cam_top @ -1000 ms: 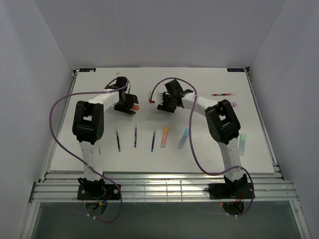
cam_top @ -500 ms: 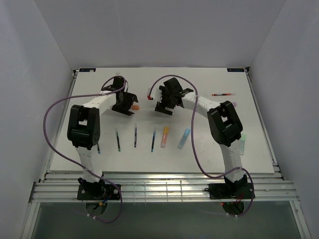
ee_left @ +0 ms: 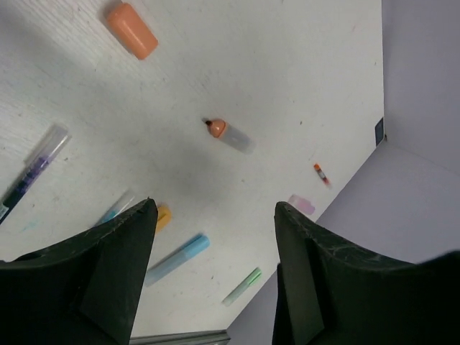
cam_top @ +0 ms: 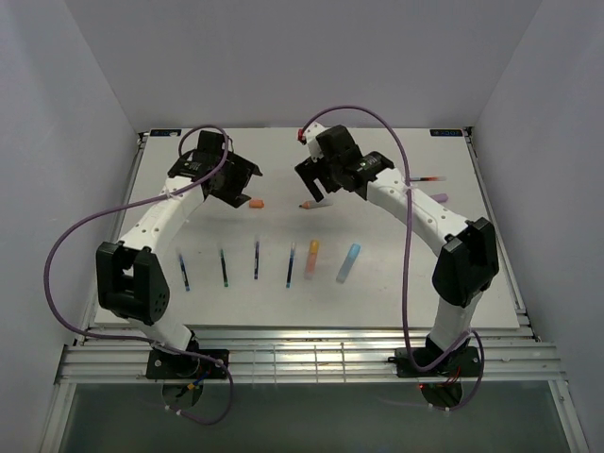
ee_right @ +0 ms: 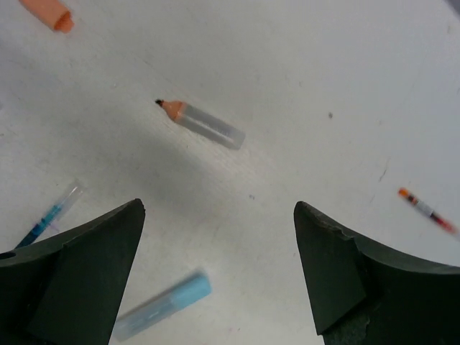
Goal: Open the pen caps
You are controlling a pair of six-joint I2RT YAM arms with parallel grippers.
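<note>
An orange pen cap (cam_top: pixel 257 203) lies loose on the white table, apart from its clear highlighter barrel (cam_top: pixel 311 203) with the orange tip bare. The left wrist view shows the cap (ee_left: pixel 131 30) and the barrel (ee_left: pixel 228 134); so does the right wrist view, cap (ee_right: pixel 47 13) and barrel (ee_right: pixel 201 123). My left gripper (cam_top: pixel 241 186) hovers above and left of the cap, open and empty (ee_left: pixel 214 208). My right gripper (cam_top: pixel 313 187) hovers just above the barrel, open and empty (ee_right: pixel 217 207).
A row of several capped pens lies nearer the front: thin dark pens (cam_top: pixel 256 259), an orange highlighter (cam_top: pixel 312 258) and a blue highlighter (cam_top: pixel 348 262). A red thin pen (cam_top: pixel 423 177) and a purple highlighter (cam_top: pixel 440 197) lie at the right. A green highlighter (ee_left: pixel 242 286) shows in the left wrist view.
Both grippers have let go and risen, moving apart. The orange cap and its barrel, held between them before, now lie separate on the table.
</note>
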